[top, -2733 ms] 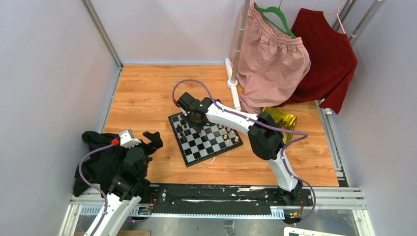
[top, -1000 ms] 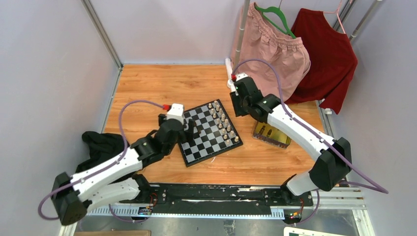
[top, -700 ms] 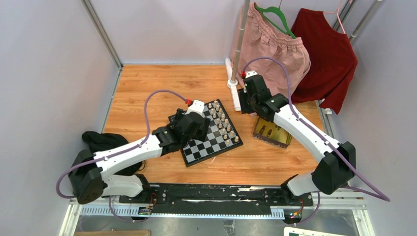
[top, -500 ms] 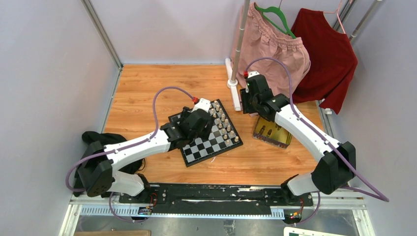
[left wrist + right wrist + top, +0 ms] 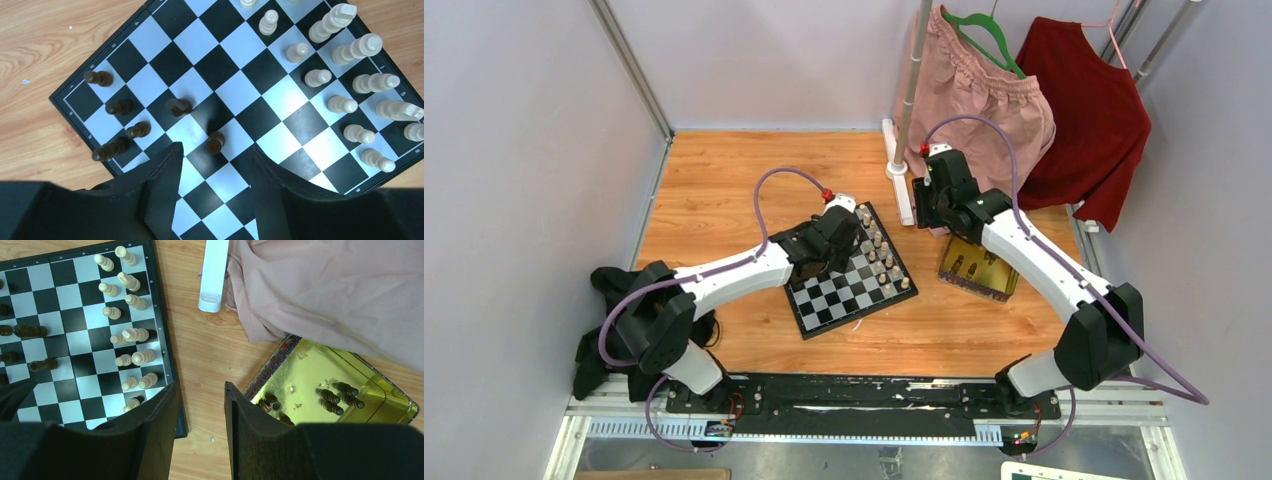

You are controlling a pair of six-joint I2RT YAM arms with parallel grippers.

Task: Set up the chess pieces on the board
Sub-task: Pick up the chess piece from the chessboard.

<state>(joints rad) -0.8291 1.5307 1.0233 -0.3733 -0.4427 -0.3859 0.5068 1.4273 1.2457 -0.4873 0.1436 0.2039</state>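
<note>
Left claw [image 5: 215, 151] half open and empty above the small black-and-white checkered chessboard [image 5: 240, 95], one tiny dark brown chess piece [image 5: 216, 141] standing just off its tips. Right claw [image 5: 200, 387] likewise released, over wooden desk [image 5: 210, 355] beside the shiny gold tray [image 5: 310, 370].

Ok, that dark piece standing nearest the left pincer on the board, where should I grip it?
Probably by its narrow upper body, coming straight down with the open left pincer. The dark piece stands upright on the board, with bare squares on both sides for the fingers.
</note>
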